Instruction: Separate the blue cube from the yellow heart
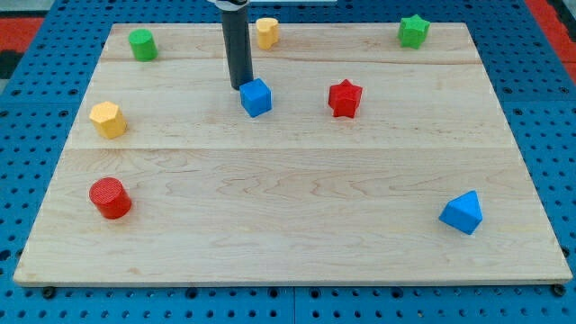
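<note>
My tip touches the blue cube at its upper-left — one corner faces the view's bottom; the yellow heart sits above, apart.

The wooden board carries 8 small coloured blocks.

red star, green cylinder, red cylinder (view's left)
</note>
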Robot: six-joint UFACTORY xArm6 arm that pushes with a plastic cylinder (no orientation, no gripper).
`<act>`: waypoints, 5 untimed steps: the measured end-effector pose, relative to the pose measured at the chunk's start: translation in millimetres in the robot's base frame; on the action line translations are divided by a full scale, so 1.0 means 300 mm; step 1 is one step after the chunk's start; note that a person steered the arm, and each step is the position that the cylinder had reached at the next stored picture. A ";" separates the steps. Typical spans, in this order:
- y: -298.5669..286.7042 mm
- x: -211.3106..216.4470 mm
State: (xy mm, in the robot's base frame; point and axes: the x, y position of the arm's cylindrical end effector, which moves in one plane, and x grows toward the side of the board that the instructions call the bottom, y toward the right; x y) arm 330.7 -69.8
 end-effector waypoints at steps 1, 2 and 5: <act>-0.009 0.021; -0.028 0.033; -0.093 0.033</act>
State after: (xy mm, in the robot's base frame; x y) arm 340.6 -97.6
